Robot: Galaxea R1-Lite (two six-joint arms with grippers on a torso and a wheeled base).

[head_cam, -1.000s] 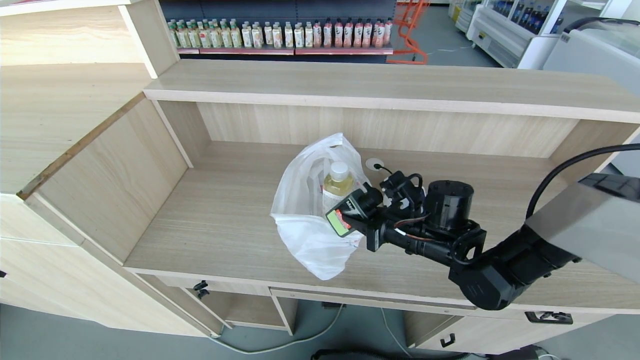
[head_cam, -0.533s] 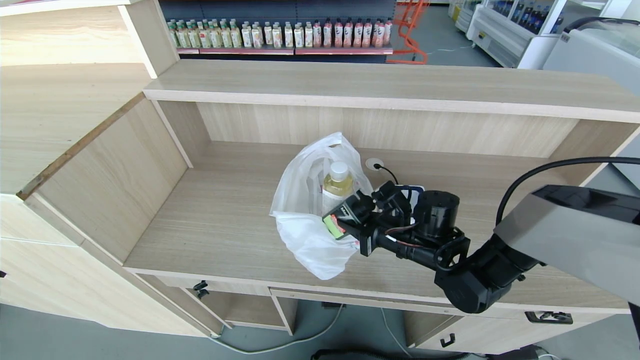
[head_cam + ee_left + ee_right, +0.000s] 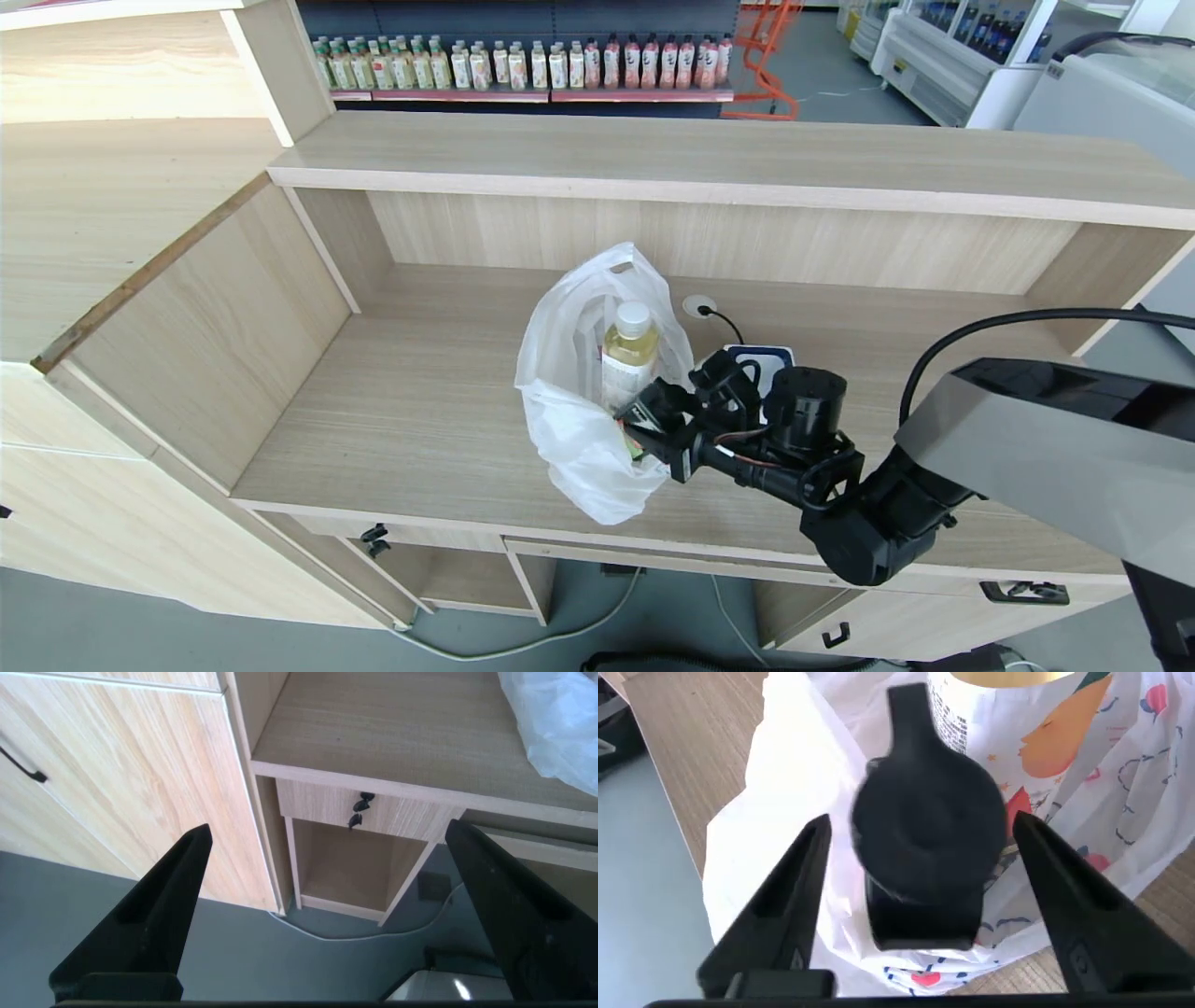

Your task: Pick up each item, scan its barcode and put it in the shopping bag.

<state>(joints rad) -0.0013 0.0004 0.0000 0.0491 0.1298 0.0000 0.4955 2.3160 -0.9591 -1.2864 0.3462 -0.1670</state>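
A white shopping bag (image 3: 583, 448) stands open on the wooden counter (image 3: 420, 411), with a yellow-drink bottle (image 3: 630, 350) upright inside it. My right gripper (image 3: 656, 417) is at the bag's mouth, on its right side, letting go of a small black item (image 3: 642, 422) with a green and red label. In the right wrist view the black item (image 3: 924, 831) sits between the two fingers (image 3: 799, 891), above the bag's printed plastic (image 3: 785, 812) and next to the bottle (image 3: 1008, 709). My left gripper (image 3: 327, 831) hangs open and empty above counter height, at the counter's front left.
A flat blue and white pad (image 3: 764, 357) lies on the counter behind the right wrist, next to a cable hole (image 3: 698, 305). A raised shelf (image 3: 728, 159) runs along the back. Drawers with a key (image 3: 357, 812) sit under the counter's front edge.
My right gripper has carried the black item down, from over the bag's right side into its mouth. The item has tilted, so its label mostly faces away. The bag's top has shifted slightly.
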